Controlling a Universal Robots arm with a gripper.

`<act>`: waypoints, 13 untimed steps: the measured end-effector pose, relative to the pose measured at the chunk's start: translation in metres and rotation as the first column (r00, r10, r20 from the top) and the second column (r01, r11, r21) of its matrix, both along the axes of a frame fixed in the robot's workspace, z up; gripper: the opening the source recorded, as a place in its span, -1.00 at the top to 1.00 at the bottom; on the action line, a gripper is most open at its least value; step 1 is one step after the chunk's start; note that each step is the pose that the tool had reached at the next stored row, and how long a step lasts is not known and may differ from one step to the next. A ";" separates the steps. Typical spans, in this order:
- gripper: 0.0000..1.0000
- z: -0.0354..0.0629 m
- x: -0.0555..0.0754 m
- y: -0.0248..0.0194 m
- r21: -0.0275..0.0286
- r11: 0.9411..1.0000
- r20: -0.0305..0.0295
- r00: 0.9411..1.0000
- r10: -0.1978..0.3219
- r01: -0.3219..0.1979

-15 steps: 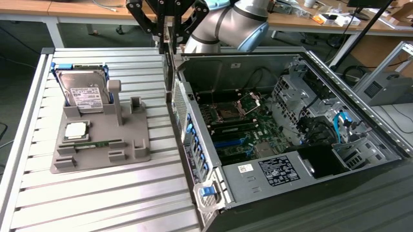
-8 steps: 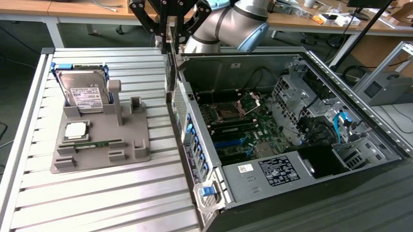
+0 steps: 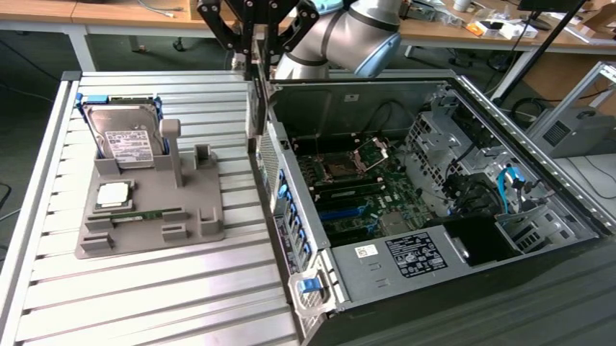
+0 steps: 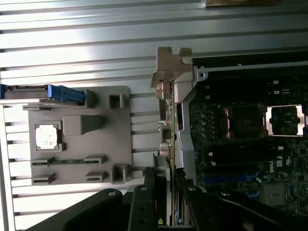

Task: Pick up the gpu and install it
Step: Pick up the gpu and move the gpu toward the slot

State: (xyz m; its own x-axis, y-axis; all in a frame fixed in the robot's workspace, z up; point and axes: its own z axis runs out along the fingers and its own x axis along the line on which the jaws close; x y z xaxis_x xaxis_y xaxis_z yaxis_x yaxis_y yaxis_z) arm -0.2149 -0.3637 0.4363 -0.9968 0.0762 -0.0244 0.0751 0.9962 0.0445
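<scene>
While the arm hangs at the rear of the PC, the black two-finger gripper (image 3: pixel 252 52) (image 4: pixel 167 188) has its jaws part closed and clamped on the gpu (image 3: pixel 257 90) (image 4: pixel 166 120), a thin dark green circuit card w/ a silver metal bracket.

- The card is held on edge in the air, clear of the grey moulded plastic fixture (image 3: pixel 198 229) (image 4: pixel 118 125).
- It sits just beside the rear wall of the open grey metal tower case (image 3: pixel 433 97) (image 4: pixel 185 110), on the table side. Can't tell if it touches the wall.
- Not yet seated: the blue expansion slots (image 3: pixel 339 214) on the green motherboard (image 3: pixel 361 189) (image 4: pixel 231 163) are well apart from the card.
- The fixture lies on the ribbed aluminium table (image 3: pixel 144 303) (image 4: pixel 96 43), on the exterior view's left of the case.
- On the fixture, the boxy silver hard drive w/ white label (image 3: pixel 120 140) stands upright in a blue-railed caddy.
- The square silver CPU chip (image 3: pixel 112 193) (image 4: pixel 46 136) lies flat in its pocket.
- The narrow green RAM stick (image 3: pixel 144 214) (image 4: pixel 67 160) lies on edge just beside the CPU.
- In the case, the CPU socket (image 3: pixel 342 167) (image 4: pixel 245 120) is open, and the PSU w/ black label (image 3: pixel 414 254) is at the near end.
</scene>
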 end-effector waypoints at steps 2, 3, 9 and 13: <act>0.46 0.0000 0.001 0.0000 0.000 1.000 0.000 1.000 0.000 0.000; 0.46 0.0000 0.003 0.0000 0.000 1.000 0.000 1.000 0.000 0.000; 0.46 0.0000 0.007 0.0000 0.000 1.000 0.000 1.000 0.000 0.000; 0.46 0.0000 0.010 0.0000 0.000 1.000 0.000 1.000 0.000 0.000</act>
